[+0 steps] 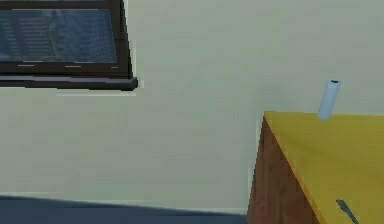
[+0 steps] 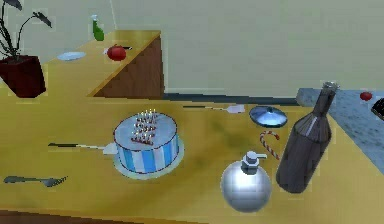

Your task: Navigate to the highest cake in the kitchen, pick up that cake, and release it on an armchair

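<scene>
A round cake [image 2: 147,143] with blue and white striped sides and thin candles on top stands on a plate in the middle of the yellow countertop [image 2: 200,140] in the arm side view. A flat utensil [image 2: 80,147] lies just left of the cake, pointing toward it.
A dark bottle [image 2: 308,140], a round silver vessel [image 2: 245,183] and a grey lid [image 2: 268,116] stand right of the cake. A potted plant [image 2: 22,70], green bottle [image 2: 97,28] and red fruit [image 2: 118,52] sit farther left. In the forward view, a dark-framed window [image 1: 60,45], a counter corner [image 1: 330,150] and a white cylinder [image 1: 329,100].
</scene>
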### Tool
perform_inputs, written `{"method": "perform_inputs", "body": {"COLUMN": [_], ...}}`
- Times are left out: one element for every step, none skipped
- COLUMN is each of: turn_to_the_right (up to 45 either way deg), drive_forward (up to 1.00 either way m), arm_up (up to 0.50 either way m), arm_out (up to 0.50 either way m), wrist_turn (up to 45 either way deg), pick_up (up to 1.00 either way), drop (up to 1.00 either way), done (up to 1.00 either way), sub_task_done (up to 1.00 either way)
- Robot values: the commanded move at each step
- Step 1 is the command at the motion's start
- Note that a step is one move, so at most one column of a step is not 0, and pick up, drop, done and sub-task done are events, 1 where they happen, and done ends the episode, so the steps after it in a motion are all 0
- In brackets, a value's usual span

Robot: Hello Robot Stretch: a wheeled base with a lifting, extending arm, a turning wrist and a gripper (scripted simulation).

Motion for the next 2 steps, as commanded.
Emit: {"method": "perform_inputs", "body": {"turn_to_the_right": [0.0, 0.0], "drive_forward": [0.0, 0.0], "arm_up": [0.38, 0.0], "arm_out": [0.0, 0.14], "wrist_turn": [0.0, 0.0], "pick_up": [0.0, 0.0], "drop": [0.0, 0.0], "done": [0.0, 0.0], "sub_task_done": [0.0, 0.0]}}
